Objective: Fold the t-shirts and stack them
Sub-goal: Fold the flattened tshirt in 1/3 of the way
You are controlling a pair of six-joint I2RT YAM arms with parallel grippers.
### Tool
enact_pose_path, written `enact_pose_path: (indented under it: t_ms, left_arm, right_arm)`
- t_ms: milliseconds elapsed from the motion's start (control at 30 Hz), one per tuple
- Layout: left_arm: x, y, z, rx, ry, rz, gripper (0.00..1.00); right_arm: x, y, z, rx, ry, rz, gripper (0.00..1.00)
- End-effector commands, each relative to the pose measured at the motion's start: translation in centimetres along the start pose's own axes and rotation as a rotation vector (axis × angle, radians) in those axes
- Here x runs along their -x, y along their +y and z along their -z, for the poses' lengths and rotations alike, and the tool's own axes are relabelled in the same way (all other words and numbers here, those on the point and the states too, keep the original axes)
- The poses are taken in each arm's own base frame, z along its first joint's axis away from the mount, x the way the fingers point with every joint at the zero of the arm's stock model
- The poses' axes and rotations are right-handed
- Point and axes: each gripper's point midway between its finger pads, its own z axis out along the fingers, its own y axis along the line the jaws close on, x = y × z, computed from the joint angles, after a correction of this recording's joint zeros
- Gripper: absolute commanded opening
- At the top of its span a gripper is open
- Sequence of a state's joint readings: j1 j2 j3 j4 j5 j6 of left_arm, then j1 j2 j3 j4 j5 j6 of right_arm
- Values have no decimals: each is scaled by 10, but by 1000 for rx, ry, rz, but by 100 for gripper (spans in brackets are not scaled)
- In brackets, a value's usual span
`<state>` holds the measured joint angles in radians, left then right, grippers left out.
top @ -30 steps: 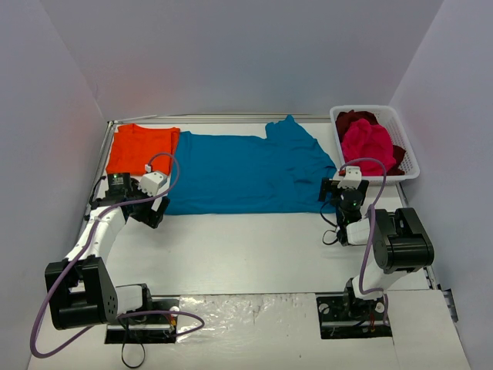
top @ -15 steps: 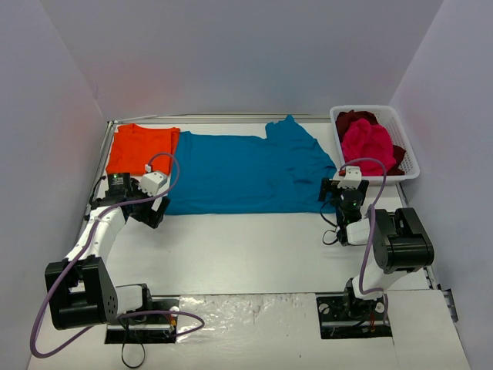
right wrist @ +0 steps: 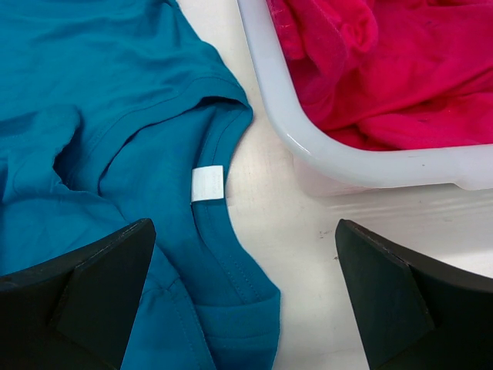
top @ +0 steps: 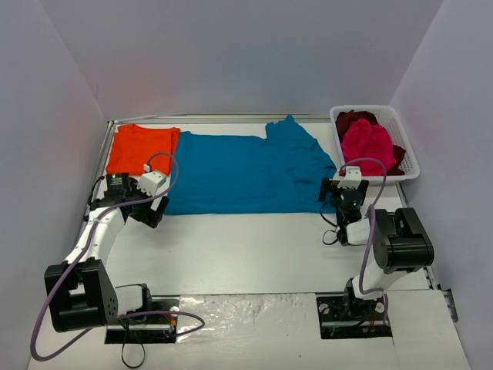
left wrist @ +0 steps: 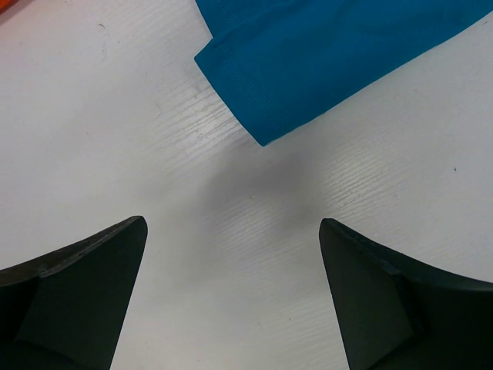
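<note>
Nearest the camera: two black motor bases bolted onto a shiny, crinkled strip (top: 254, 308) along the table's edge, with purple cables looping off both arms. Past that, bare white table (top: 246, 247), with a faint wood-grain texture showing in the left wrist view.

Left gripper (left wrist: 233, 225) hovering low over that table, black wedge-shaped fingers (left wrist: 77, 293) spread wide with nothing between them. Just beyond the tips, a stitched hem corner of the teal-blue t-shirt (top: 246, 173), lying flat and not touching the fingers.

Right gripper (right wrist: 246, 225), same deal: spread wide, gripping nothing, parked over the teal neckline. Can make out the round collar with its rows of stitching and a small white rectangular tag (right wrist: 207, 183) sewn inside. Some soft folds bunched up at that end.

Teal tee itself spread wide across the middle of the table, a mostly smooth, soft matte knit, with one sleeve poking up toward the back edge.

Far left: orange t-shirt (top: 141, 148), folded into a neat flat rectangle, its edge right up against the teal one.

Far right: white plastic basket (right wrist: 347, 166) with a smooth, glossy, rounded rim and slotted sides, just beside the teal collar. Inside, magenta-pink t-shirt (top: 367, 145) crumpled in a soft heap on top, and dark red t-shirt (top: 354, 119) peeking out behind and underneath.
</note>
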<state>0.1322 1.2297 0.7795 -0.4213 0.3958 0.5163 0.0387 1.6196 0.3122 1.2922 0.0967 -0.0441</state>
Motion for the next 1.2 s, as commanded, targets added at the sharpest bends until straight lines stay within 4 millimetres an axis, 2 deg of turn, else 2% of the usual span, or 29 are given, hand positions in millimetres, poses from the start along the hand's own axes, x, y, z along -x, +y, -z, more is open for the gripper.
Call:
enact_pose_path:
  t_ms: [0, 633, 1167]
  left_arm:
    - [10, 3, 12, 13, -39, -8, 94]
    - [11, 2, 10, 4, -42, -6, 94]
    - [9, 14, 6, 62, -27, 24, 94]
  right_arm:
    - [49, 0, -9, -1, -176, -50, 100]
    - [49, 1, -9, 2, -175, -50, 100]
    - [49, 0, -9, -1, -176, -50, 100]
